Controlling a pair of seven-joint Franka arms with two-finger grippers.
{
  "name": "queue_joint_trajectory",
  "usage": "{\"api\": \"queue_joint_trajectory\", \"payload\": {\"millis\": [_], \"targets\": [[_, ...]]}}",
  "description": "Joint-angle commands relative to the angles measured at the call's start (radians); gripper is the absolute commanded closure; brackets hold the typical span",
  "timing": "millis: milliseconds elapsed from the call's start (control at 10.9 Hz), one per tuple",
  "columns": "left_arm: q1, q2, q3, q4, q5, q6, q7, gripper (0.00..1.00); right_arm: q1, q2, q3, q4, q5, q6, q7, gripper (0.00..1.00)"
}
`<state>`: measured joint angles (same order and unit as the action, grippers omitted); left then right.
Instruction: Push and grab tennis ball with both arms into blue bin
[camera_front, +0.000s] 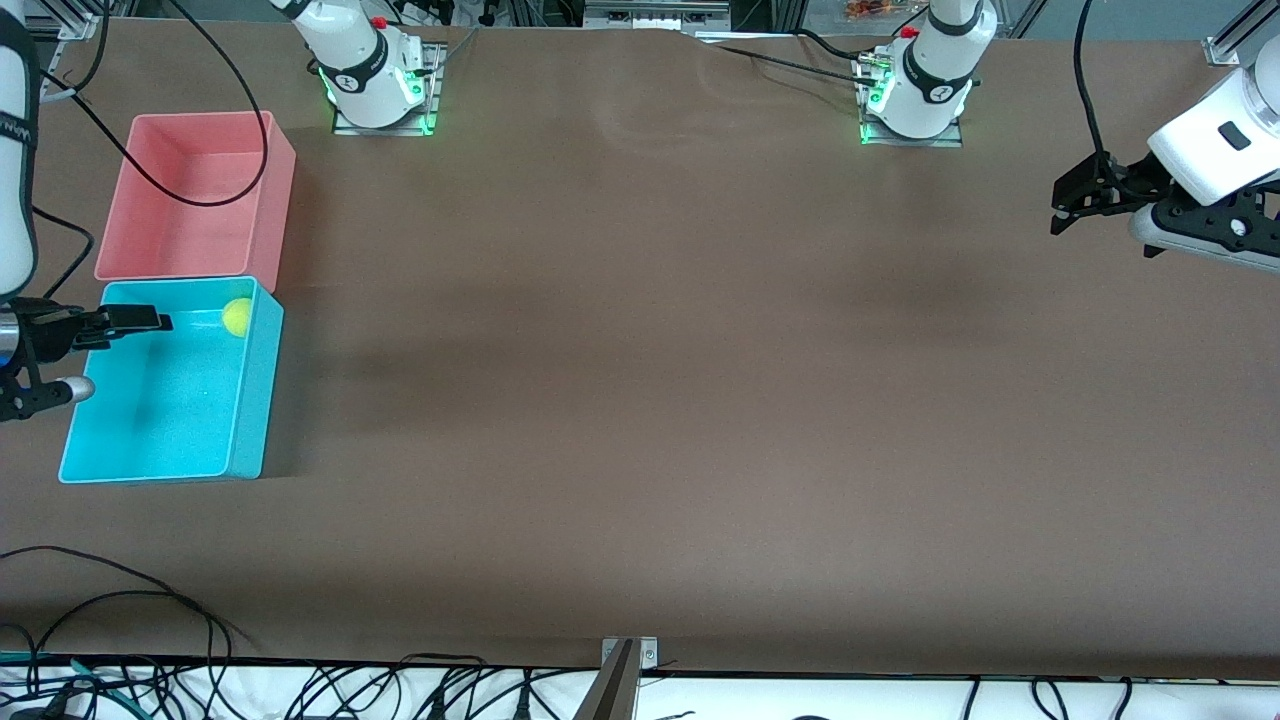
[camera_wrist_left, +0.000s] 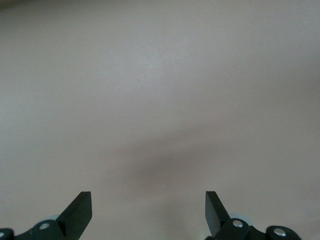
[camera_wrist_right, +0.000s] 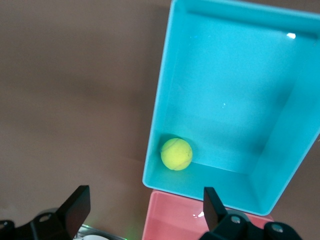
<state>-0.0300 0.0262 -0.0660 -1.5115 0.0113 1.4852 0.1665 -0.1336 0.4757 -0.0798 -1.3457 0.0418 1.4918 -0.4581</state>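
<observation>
Item: tennis ball (camera_front: 237, 317). Small, fuzzy, yellow-green, one curved seam faintly visible.

Location: inside the blue bin (camera_front: 250, 400), on its floor, in the corner nearest the pink bin (camera_front: 275, 200) and on the side facing the middle of the desk (camera_front: 650, 400). It appears to touch, or sit just beside, the two walls that meet there. The blue bin stands at the right arm's end of the desk, nearer the front camera than the pink bin, the two bins touching or nearly so.

Handling, judged: light, springy, felt-covered, so not slippery and not fragile; gives a little under pressure. Round, hence rolls freely at a nudge and rests only against a wall. Best hold would be across its widest part, fingers on opposite sides, approached from above, since the corner walls block two sides.

Status, judged: the ball already lies in the bin; the task looks complete.

Right tool (camera_front: 125, 350): wide apart, holding nothing, over the blue bin's outer wall, with the ball visible below in its wrist view.

Left tool (camera_front: 1070, 205): wide apart, holding nothing, over bare desk at the left arm's end, well apart from the bins; this arm waits.
</observation>
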Motion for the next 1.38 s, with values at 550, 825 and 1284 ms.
{"api": "queue_joint_trajectory", "payload": {"millis": [550, 825, 1284], "targets": [[0.008, 0.020, 0.006, 0.022, -0.016, -0.020, 0.027, 0.00, 0.060, -0.072, -0.009, 0.049, -0.054, 0.016, 0.230, 0.00], [0.008, 0.024, 0.006, 0.022, -0.014, -0.017, 0.027, 0.00, 0.060, -0.115, -0.002, 0.048, -0.043, 0.004, 0.266, 0.00], [0.010, 0.034, 0.008, 0.022, -0.014, -0.014, 0.027, 0.00, 0.060, -0.397, 0.064, -0.281, -0.042, 0.178, 0.477, 0.00]]}}
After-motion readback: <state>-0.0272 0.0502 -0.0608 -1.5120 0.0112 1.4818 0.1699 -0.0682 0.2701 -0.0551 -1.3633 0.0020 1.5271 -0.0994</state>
